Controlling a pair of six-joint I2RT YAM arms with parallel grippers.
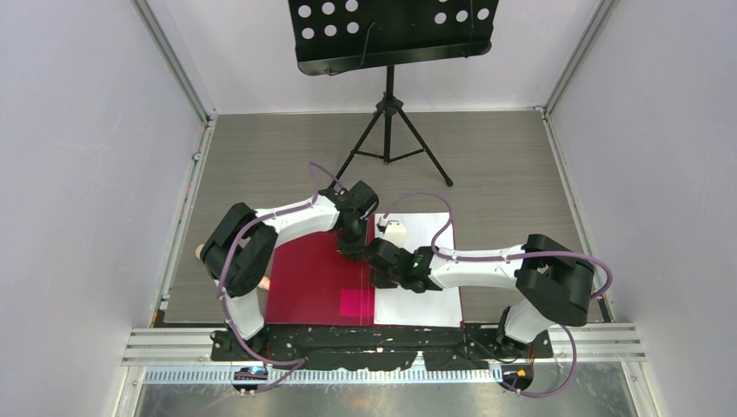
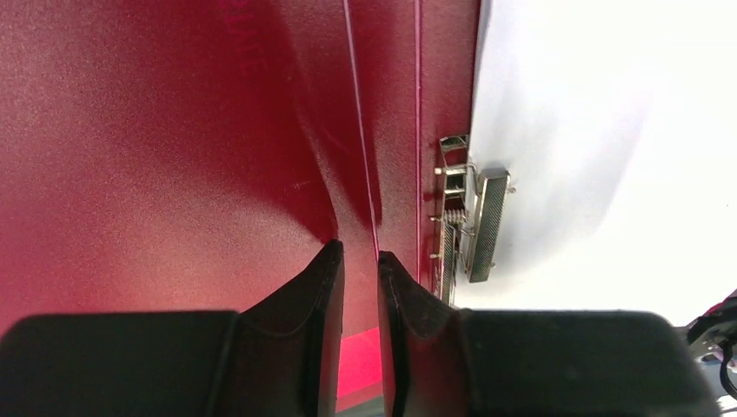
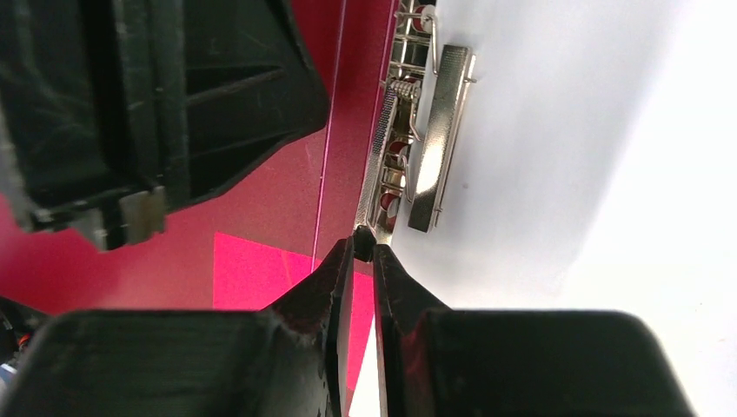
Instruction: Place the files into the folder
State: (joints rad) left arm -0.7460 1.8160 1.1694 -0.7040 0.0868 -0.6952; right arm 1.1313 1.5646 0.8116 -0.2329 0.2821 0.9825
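The crimson folder (image 1: pixel 313 278) lies open and flat on the table, with its pink patch (image 1: pixel 356 302) near the front. The white files (image 1: pixel 426 261) lie on its right half and also show in the left wrist view (image 2: pixel 608 130) and the right wrist view (image 3: pixel 591 174). The metal spring clip (image 3: pixel 430 139) sits at the spine, and its bar lies over the papers' left edge; it also shows in the left wrist view (image 2: pixel 476 226). My left gripper (image 1: pixel 352 241) points down at the spine. Its jaws (image 2: pixel 358 261) are almost together, with only red folder between them. My right gripper (image 1: pixel 382 271) is shut on the clip's small dark lever end (image 3: pixel 363 244).
A black music stand (image 1: pixel 391 30) on a tripod (image 1: pixel 388 130) stands at the back of the table. Grey enclosure walls close in the left and right sides. The two arms cross close together over the folder's spine.
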